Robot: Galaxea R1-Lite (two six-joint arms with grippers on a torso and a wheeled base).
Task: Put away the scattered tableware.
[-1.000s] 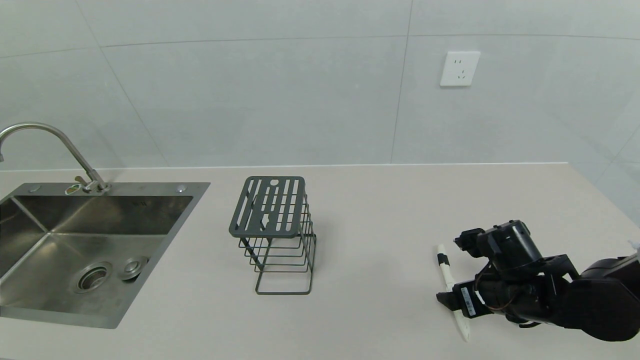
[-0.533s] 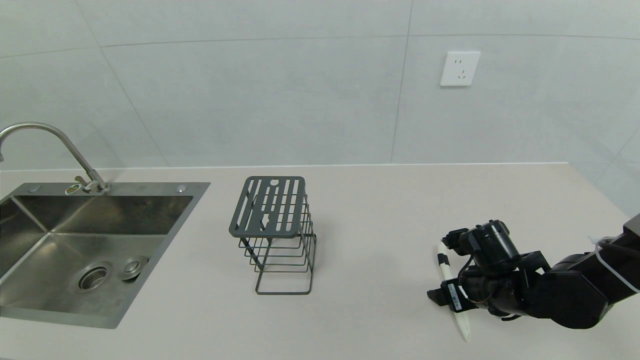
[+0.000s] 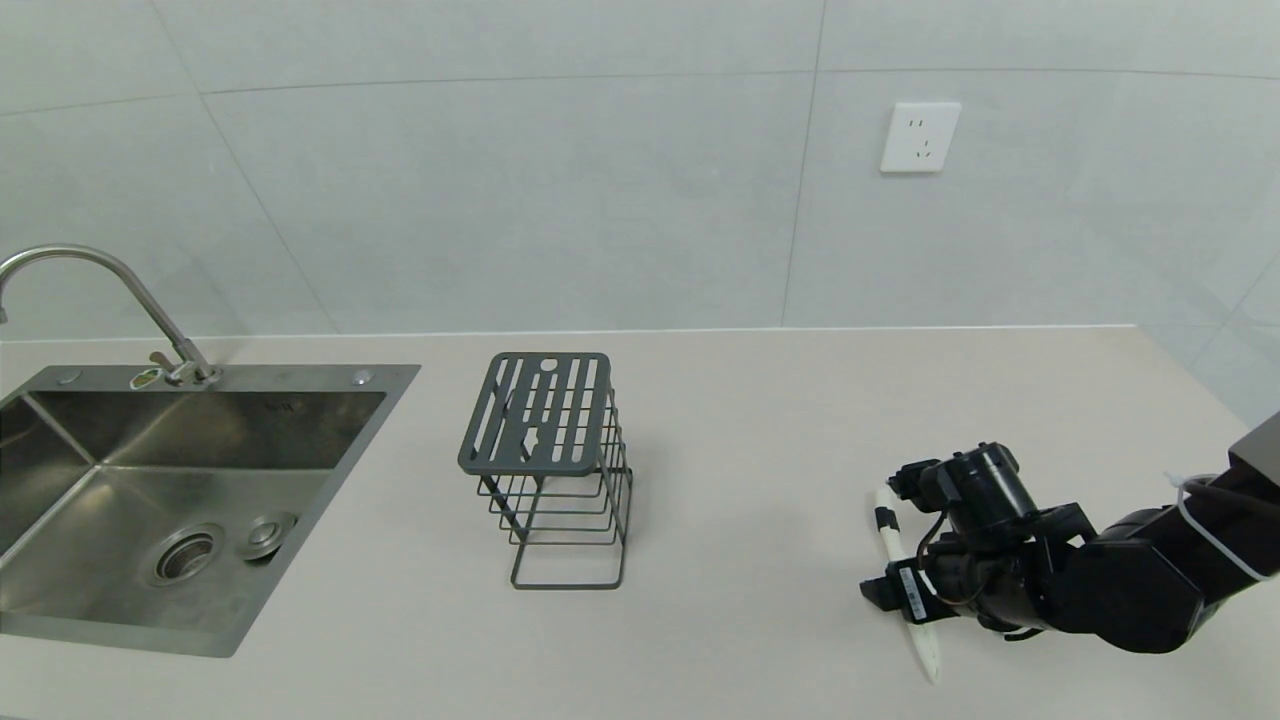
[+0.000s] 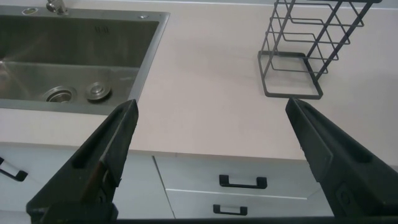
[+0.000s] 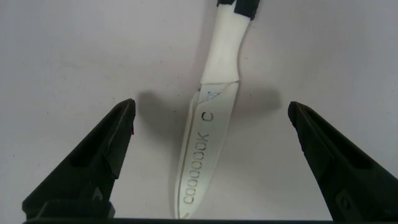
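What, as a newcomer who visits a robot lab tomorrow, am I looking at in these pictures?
This is a two-armed robot at a kitchen counter. The wide picture comes from its head camera; the other two from cameras on its wrists, looking out between black fingers. The counter holds a steel sink, a dark wire rack and a white knife lying flat. The right gripper is open, its fingers either side of the knife. The left gripper is open too. Nothing is held.

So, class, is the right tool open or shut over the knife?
Open. The right tool has its fingers wide apart, one on each side of the white knife, which lies flat on the counter, neither touching it.
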